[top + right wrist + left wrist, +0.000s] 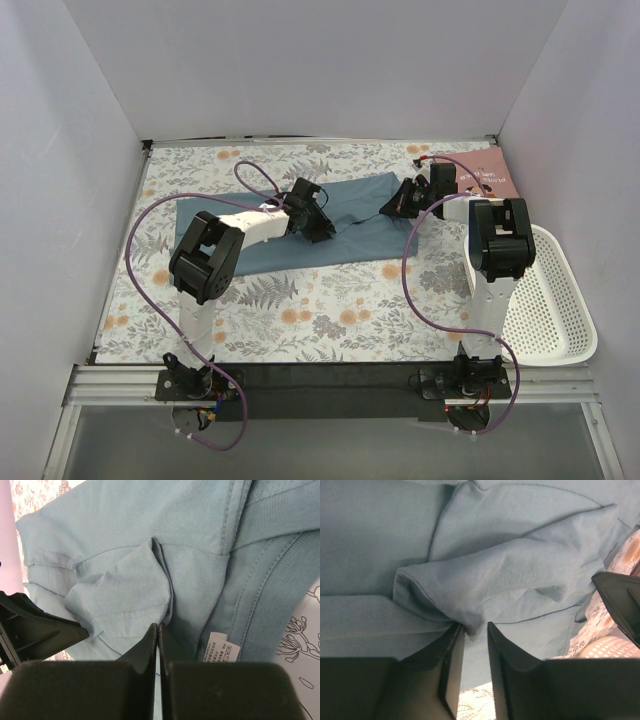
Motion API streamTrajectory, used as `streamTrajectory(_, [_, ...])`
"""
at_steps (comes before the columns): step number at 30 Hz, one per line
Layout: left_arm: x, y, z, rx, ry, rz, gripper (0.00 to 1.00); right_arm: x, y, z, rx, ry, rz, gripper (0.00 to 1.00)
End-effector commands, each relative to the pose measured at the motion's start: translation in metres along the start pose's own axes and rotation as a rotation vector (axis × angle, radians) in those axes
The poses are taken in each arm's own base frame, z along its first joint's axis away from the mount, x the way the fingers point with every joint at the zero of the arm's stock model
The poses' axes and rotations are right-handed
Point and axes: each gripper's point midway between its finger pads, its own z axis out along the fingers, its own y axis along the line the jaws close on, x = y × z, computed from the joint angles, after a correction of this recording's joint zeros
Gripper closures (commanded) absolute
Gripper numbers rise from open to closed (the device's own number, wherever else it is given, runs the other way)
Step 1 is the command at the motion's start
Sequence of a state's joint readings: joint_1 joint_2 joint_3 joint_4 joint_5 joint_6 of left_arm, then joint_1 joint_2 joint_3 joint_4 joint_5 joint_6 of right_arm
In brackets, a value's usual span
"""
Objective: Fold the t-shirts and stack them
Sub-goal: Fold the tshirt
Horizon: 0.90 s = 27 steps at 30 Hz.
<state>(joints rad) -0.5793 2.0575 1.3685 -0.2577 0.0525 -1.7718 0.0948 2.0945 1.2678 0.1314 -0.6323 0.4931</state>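
**Two grippers taking up the teal shirt mid-table**

The teal-blue t-shirt (355, 200) is lying across the middle of the floral table cloth (330, 310), running from about 8 o'clock up toward 2 o'clock. It is only partly flattened. The pink t-shirt (480, 170) is waiting well apart in the far corner at 1 o'clock, and the white basket (560, 300) is sitting at 4 o'clock.

The left gripper (476, 626) is showing a slim gap between its jaws, with a raised ridge of the shirt running in between the tips. I cannot tell whether that pinch is firm. The right gripper (157, 626) is pressing its jaws fully together at the collar end, and a small fold of the same shirt appears to be caught at the tips, just beside the neck label (220, 647).

The cloth is looking light, limp and thin, so it is likely bunching and sagging rather than holding any shape. Seamed edges are probably offering the surest hold: the ribbed collar (270, 595) or a stitched hem, taken at two matching points so the fold comes over evenly.
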Motion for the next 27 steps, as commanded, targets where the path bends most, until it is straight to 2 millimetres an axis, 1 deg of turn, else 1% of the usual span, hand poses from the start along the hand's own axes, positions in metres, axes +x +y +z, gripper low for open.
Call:
streamTrajectory(1, [-0.002, -0.015, -0.006, 0.025, -0.012, 0.004, 0.78, -0.022, 0.026, -0.006, -0.057, -0.046, -0.081, 0.99])
streamTrajectory(2, [-0.004, -0.017, -0.009, 0.028, -0.022, 0.006, 0.82, -0.023, 0.027, -0.006, -0.059, -0.049, -0.085, 0.99])
streamTrajectory(4, [-0.008, -0.019, -0.014, 0.033, -0.037, 0.009, 0.84, -0.024, 0.028, -0.007, -0.062, -0.052, -0.088, 0.99])
streamTrajectory(6, [-0.011, -0.022, -0.019, 0.036, -0.054, 0.011, 0.97, -0.026, 0.031, -0.008, -0.066, -0.054, -0.096, 0.99])
streamTrajectory(7, [-0.012, -0.024, -0.023, 0.041, -0.057, 0.016, 0.99, -0.027, 0.032, -0.009, -0.068, -0.057, -0.1, 0.99])
streamTrajectory(11, [-0.014, -0.026, -0.031, 0.032, -0.054, 0.022, 1.0, -0.03, 0.038, -0.017, -0.06, -0.077, -0.124, 0.99])
streamTrajectory(13, [-0.017, -0.022, -0.034, 0.016, -0.053, 0.014, 1.0, -0.032, 0.04, -0.021, -0.056, -0.086, -0.142, 0.99])
streamTrajectory(17, [-0.032, -0.024, -0.044, 0.031, -0.078, 0.027, 1.0, -0.033, 0.039, -0.02, -0.051, -0.079, -0.158, 0.99])
streamTrajectory(18, [-0.032, -0.027, -0.042, 0.037, -0.072, 0.04, 1.0, -0.032, 0.038, -0.017, -0.059, -0.068, -0.153, 0.9])
streamTrajectory(19, [-0.027, -0.027, -0.036, 0.039, -0.044, 0.047, 1.0, -0.027, 0.033, -0.011, -0.061, -0.047, -0.129, 0.81])
streamTrajectory(21, [-0.019, -0.026, -0.029, 0.046, -0.001, 0.051, 1.0, -0.023, 0.028, -0.009, -0.052, -0.039, -0.114, 0.8])
streamTrajectory(23, [-0.014, -0.019, -0.021, 0.031, 0.023, 0.046, 1.0, -0.026, 0.025, -0.012, -0.017, -0.058, -0.122, 0.77])
streamTrajectory(26, [-0.016, -0.017, -0.023, 0.021, 0.007, 0.044, 1.0, -0.032, 0.025, -0.02, 0.024, -0.087, -0.142, 0.75])
streamTrajectory(27, [-0.017, -0.014, -0.025, 0.011, 0.001, 0.042, 1.0, -0.035, 0.021, -0.022, 0.056, -0.099, -0.15, 0.75])
